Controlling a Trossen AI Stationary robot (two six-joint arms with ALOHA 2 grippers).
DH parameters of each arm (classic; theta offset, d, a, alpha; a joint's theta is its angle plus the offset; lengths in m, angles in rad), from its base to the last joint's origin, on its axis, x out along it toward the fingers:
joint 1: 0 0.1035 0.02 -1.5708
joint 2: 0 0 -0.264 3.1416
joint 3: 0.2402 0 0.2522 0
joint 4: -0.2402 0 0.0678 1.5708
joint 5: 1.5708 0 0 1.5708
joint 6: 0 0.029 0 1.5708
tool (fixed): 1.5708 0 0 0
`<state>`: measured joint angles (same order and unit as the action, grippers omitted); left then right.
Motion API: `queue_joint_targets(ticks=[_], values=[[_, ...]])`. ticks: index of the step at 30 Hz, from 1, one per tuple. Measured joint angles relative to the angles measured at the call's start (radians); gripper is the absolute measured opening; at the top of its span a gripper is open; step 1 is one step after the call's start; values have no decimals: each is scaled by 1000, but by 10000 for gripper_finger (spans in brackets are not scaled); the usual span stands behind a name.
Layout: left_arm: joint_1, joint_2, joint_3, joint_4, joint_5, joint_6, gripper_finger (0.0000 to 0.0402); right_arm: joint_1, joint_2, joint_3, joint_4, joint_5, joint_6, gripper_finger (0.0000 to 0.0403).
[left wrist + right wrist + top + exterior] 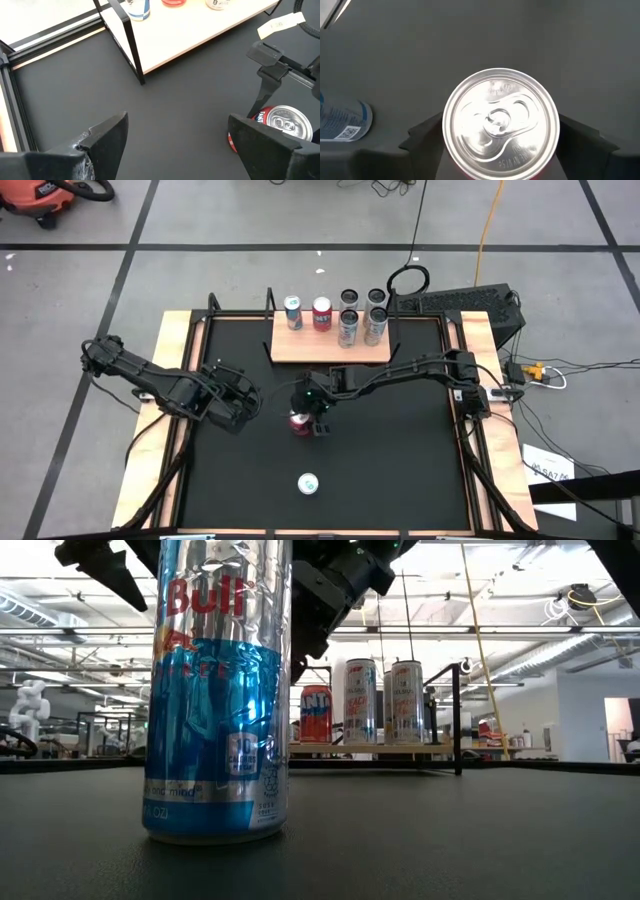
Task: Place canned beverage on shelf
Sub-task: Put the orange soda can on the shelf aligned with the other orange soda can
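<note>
Right gripper [301, 423] is over the mat's centre, fingers spread either side of an upright red can [501, 124] with a silver pull-tab top, not visibly clamping it. Left gripper [243, 406], jaws apart and empty, waits beside it toward the left edge. The shelf [330, 345] at the far edge carries six upright cans.

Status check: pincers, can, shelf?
Right pincer open, straddling red can mid-mat. Left pincer open, idle alongside. Shelf front clear.
</note>
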<state>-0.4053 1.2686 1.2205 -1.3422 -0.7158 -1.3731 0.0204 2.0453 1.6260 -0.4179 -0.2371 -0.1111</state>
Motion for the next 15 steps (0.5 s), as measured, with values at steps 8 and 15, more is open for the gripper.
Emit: queue_joint_targets(ticks=[8,15], values=[[0,0,0,0,6,-5,333,-14,-41,-4,-41,24,48,279],[17,0,0,50,5,91,333,-124,-192,1,-83,84,21,279]])
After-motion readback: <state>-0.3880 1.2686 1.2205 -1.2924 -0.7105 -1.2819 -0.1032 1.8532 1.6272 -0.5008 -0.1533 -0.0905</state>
